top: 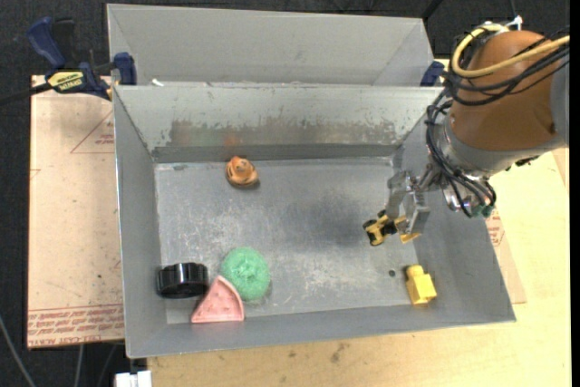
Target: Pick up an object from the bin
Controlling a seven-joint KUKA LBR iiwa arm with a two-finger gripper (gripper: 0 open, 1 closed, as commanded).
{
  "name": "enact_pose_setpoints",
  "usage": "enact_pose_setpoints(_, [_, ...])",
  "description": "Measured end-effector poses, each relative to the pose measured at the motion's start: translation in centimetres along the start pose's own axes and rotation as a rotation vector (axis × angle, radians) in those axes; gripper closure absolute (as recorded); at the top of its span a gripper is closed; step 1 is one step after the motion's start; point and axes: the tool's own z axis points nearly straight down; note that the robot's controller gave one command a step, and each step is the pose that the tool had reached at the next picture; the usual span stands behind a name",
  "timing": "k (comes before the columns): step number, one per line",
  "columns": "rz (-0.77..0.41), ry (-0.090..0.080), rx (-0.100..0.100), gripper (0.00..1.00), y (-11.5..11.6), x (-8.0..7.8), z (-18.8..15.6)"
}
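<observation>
My gripper hangs over the right part of the bin floor, reaching in from the right. It is shut on a small yellow and black toy vehicle, which sticks out to the left of the fingertips. A yellow block lies just below it, close to the bin's front right corner.
An orange knob-shaped piece sits by the back wall. In the front left corner a green fuzzy ball, a pink wedge and a black round cap lie close together. The arm's orange cover and cables hang over the right wall.
</observation>
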Motion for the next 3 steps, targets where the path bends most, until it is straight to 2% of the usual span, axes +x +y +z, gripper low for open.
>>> enact_pose_setpoints(1, [-0.029,0.009,-0.002,1.0,2.6,-2.4,4.8])
enact_pose_setpoints(2, [-0.058,0.014,-0.005,1.0,2.9,-3.7,4.7])
enact_pose_setpoints(3, [-0.063,0.009,-0.002,1.0,0.9,-8.7,3.3])
